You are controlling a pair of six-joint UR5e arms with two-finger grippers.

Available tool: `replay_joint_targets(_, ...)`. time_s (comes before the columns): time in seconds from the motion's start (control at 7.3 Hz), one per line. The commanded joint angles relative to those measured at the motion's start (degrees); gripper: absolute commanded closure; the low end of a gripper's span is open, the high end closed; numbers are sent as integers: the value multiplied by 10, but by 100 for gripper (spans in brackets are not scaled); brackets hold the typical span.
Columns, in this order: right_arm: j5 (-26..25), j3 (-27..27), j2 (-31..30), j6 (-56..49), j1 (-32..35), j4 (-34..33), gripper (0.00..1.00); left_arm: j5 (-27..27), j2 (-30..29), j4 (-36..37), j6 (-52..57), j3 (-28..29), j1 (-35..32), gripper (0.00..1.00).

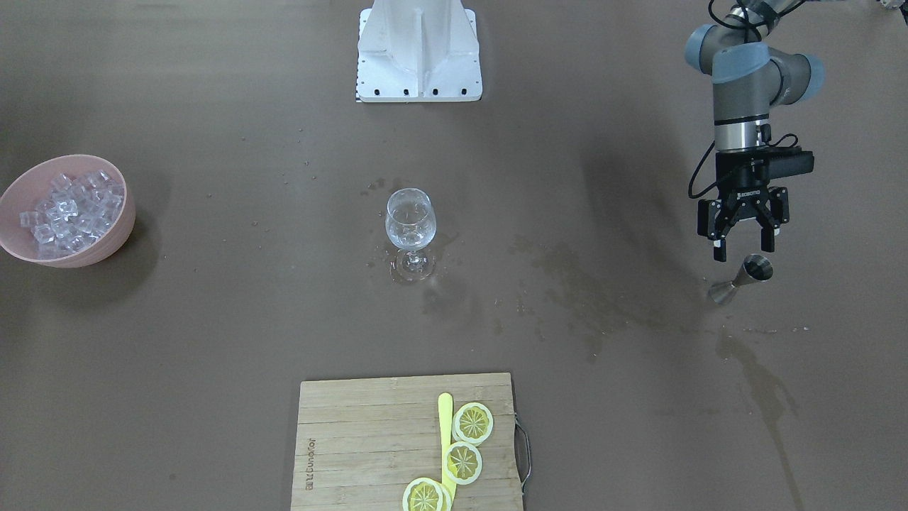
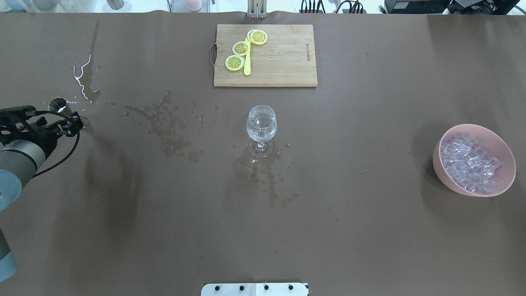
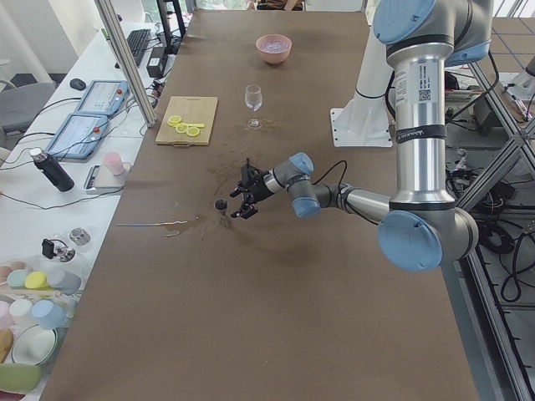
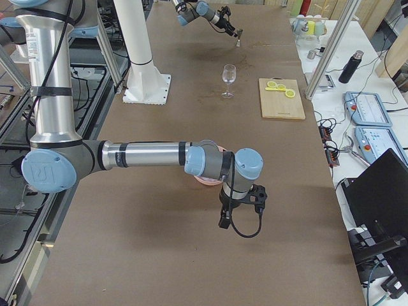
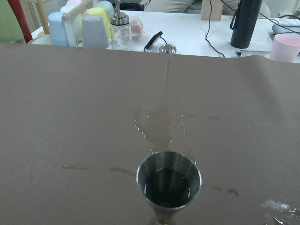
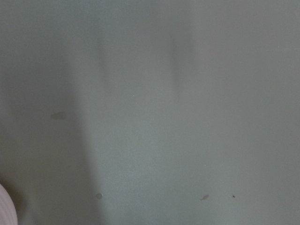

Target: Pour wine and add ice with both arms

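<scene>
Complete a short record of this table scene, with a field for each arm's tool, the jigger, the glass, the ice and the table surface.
Left tool: open, close to the metal jigger, not gripping it
Right tool: beside the pink bowl; open
Jigger: upright, on the robot's left
Wine glass: upright, mid-table; contents hard to tell
Ice: heaped in the pink bowl
Table: wet patches between glass and jigger
</scene>
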Motion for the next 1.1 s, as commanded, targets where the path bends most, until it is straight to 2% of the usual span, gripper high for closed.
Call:
replay_joint_targets(0.0,0,0,0,0,0,0,0,44,-13,-29,-3,42,5,9)
replay_joint_targets(0.82,-1,-2,0,0,0,0,0,142,-61,-31,-27,114,41,10)
replay_joint_targets(0.96,0,-3,0,0,0,0,0,143,-61,-31,-28,115,41,14)
